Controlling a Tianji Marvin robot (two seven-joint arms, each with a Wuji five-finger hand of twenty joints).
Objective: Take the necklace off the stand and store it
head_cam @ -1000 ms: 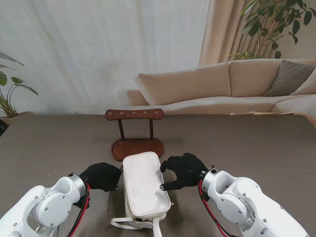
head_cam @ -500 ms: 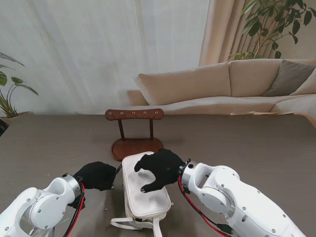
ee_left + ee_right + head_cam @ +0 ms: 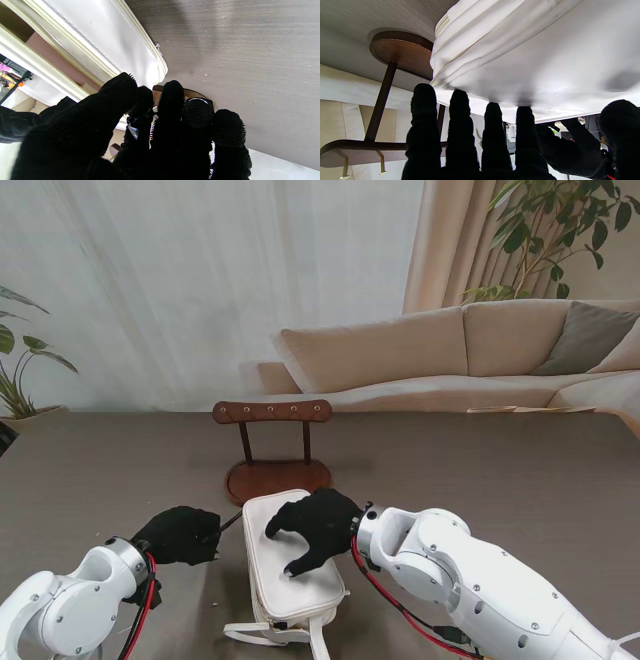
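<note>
Now the table [image 3: 520, 480] carries the white bag [image 3: 292, 580] just before the wooden stand [image 3: 275, 442]. My right hand [image 3: 312, 525] lies spread on the bag, holding nothing. My left hand [image 3: 180, 534] is curled beside it; it holds a thin dark cord; where the necklace is, I cannot tell.

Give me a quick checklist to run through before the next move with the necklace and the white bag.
1. Stand pegs free of the necklace: ok, none hangs there.
2. Necklace located: cannot tell, not clearly identifiable in any view.
3. Left hand holding something: ok; its fingers are bunched beside the bag, a thin dark cord showing.
4. Right hand steadying the white bag: ok, its fingertips press the top.
5. Bag opening reachable: ok, the left wrist view shows the bag gaping open with its lining visible.
6. Bag clear of the stand: not ok, its far end meets the stand's base.
</note>
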